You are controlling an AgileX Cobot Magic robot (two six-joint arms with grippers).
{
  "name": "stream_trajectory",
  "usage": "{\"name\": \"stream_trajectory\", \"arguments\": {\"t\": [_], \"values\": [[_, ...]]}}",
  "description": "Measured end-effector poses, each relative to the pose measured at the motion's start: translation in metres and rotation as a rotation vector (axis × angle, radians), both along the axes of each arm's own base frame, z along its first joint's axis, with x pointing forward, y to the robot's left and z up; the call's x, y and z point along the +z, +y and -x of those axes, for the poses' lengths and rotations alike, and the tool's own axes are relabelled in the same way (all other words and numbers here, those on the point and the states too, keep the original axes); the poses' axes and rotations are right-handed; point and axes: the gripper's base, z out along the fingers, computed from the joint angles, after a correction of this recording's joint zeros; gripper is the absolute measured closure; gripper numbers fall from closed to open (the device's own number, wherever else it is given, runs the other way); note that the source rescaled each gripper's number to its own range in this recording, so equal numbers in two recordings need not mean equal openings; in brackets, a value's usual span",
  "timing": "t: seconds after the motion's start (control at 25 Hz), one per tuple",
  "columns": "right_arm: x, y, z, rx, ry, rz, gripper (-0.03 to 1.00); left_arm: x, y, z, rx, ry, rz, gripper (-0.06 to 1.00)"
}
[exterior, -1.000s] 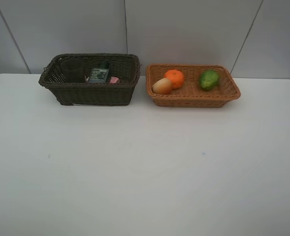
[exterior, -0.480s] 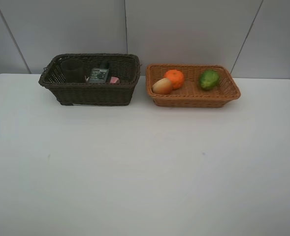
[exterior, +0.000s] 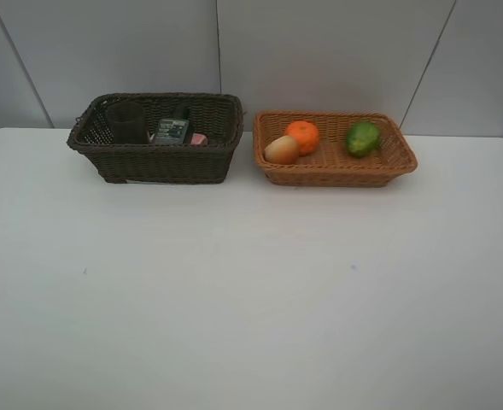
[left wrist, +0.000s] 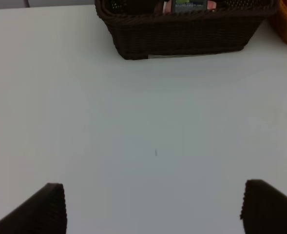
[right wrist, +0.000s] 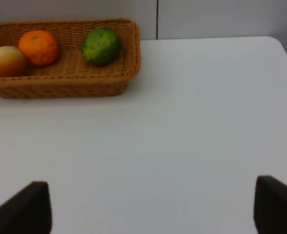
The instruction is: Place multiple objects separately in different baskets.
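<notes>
Exterior high, deep dark woven basket point(exterior: 157, 162), shallow tan wicker basket point(exterior: 336, 171), round orange point(exterior: 302, 136)

The dark basket point(exterior: 157, 158) wall hides most of the pink bottle point(exterior: 199, 138).

A big white table point(exterior: 251, 290) holds 2 baskets at its far edge, side by side, close but apart. The dark brown basket point(exterior: 157, 158) sits on the left. The light orange basket point(exterior: 336, 169) sits on the right.
</notes>
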Motion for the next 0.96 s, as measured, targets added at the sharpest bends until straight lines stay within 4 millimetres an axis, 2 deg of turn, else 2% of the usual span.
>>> {"name": "stream_trajectory", "arguments": {"t": [0.96], "values": [[0.0000, 0.0000, 0.0000, 0.000, 0.000, 0.000, 0.18, 0.0000, 0.0000, 0.0000, 0.000, 0.000, 0.000, 0.01]]}}
